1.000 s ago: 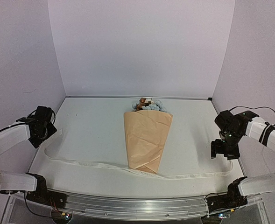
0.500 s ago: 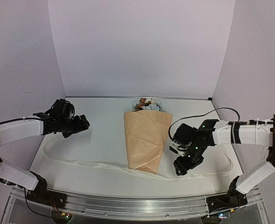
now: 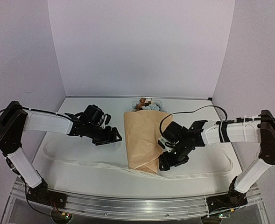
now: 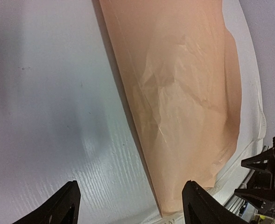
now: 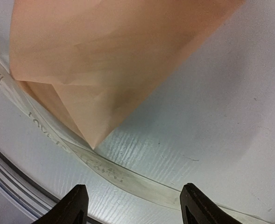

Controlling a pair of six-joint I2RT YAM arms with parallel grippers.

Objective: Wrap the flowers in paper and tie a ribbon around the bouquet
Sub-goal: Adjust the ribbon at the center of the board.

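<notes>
The bouquet is a tan paper cone (image 3: 145, 139) lying mid-table with its tip toward me. Blue and brown-orange flowers (image 3: 149, 104) poke out of its far, wide end. The cream ribbon (image 3: 193, 176) runs left to right along the table, passing under the cone's tip. My left gripper (image 3: 113, 136) hovers open just left of the cone; in its wrist view the paper (image 4: 184, 93) covers the centre-right of the frame. My right gripper (image 3: 166, 162) is open beside the cone's tip. In its view the right gripper (image 5: 136, 205) straddles the ribbon (image 5: 128, 177) below the paper (image 5: 104, 56).
The white table (image 3: 198, 116) is walled by lilac panels at the back and sides. A metal rail (image 3: 137, 205) runs along the near edge. The ribbon loops toward both side walls. The right gripper's black fingers (image 4: 263, 179) show in the left wrist view.
Both arms have swung in from the table's sides toward the bouquet. The left gripper is now at its left edge and the right gripper at its tip. The bouquet and ribbon have stayed put.
</notes>
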